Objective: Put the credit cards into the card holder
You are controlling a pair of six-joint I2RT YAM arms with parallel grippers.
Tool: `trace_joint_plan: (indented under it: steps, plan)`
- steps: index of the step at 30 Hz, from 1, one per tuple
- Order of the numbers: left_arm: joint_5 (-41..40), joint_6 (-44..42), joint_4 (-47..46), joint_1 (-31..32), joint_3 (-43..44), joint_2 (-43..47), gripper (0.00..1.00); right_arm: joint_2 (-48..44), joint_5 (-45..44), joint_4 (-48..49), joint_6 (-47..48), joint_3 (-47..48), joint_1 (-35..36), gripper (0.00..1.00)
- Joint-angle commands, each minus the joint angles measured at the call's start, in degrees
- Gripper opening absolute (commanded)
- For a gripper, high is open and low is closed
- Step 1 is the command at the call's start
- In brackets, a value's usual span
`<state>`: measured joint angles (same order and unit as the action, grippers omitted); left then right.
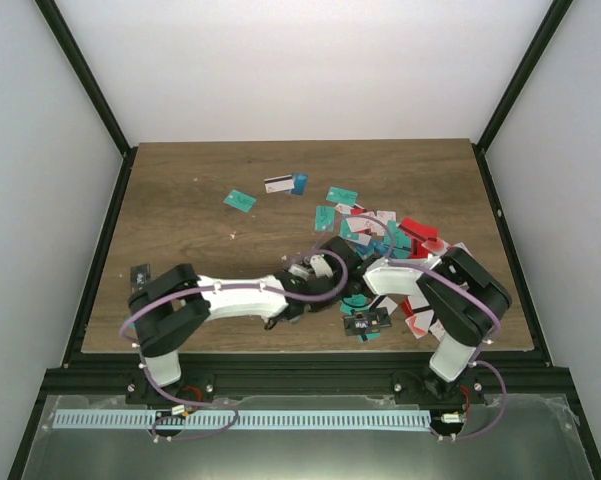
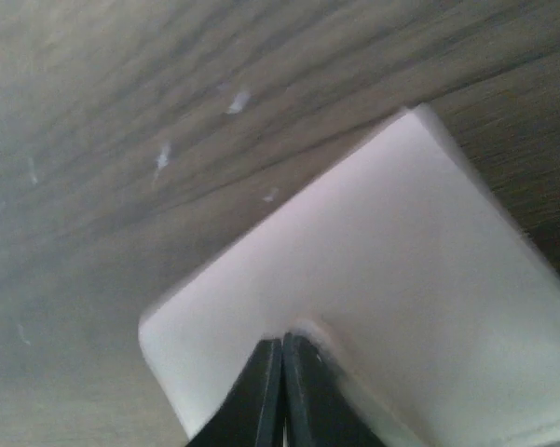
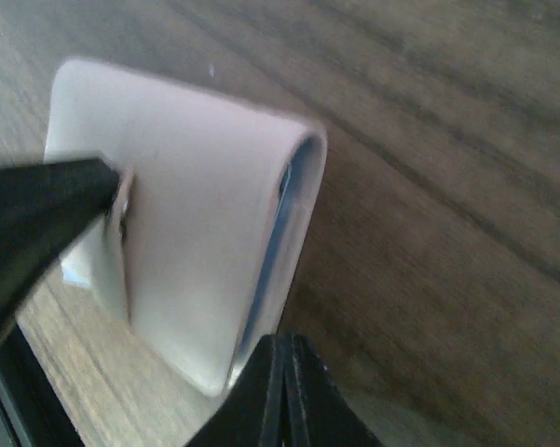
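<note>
Black fingertips pinch tight on the pale card holder (image 2: 401, 298): the left gripper (image 2: 281, 391) nips one edge and the right gripper (image 3: 284, 391) its open lower corner, at mid-table (image 1: 200, 190). Beyond, loose credit cards (image 1: 380, 235) lie scattered toward the right.

Matched pair of table-mounted manipulators. Shells: the left arm (image 1: 235, 293) and the right arm (image 1: 398, 279) each have glossy white link covers set between bulky, rounded black joint housings. Wiring: lilac cables (image 1: 132, 330) run outside the shells in open loops (a further coil trails at each foot). Mounts: black bases (image 1: 170, 386) on a black rail (image 1: 300, 378). Ends: the left gripper (image 2: 282, 346) and the right gripper (image 3: 286, 346) carry matt black fingers, slim flat-faced wedges tapering to narrow tips.
</note>
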<state>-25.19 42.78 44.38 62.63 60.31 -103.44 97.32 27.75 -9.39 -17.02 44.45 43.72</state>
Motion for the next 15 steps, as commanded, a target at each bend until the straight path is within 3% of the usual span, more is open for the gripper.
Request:
trace_joint_plan:
  steps: [1, 8, 15]
  plan:
    - [12.5, -23.1, -9.1, 11.9, -1.3, -13.3, 0.04, 6.7, -1.1, 4.9, 0.0, 0.6, 3.1, 0.02]
    - [12.9, -26.1, -5.6, 16.6, 5.1, -23.3, 0.04, 6.0, 0.2, 6.4, 0.3, -0.4, 2.2, 0.01]
    - [7.3, -22.5, 1.3, 16.6, 5.6, -13.6, 0.04, 4.2, -0.7, 5.3, 1.2, 0.0, 2.0, 0.01]
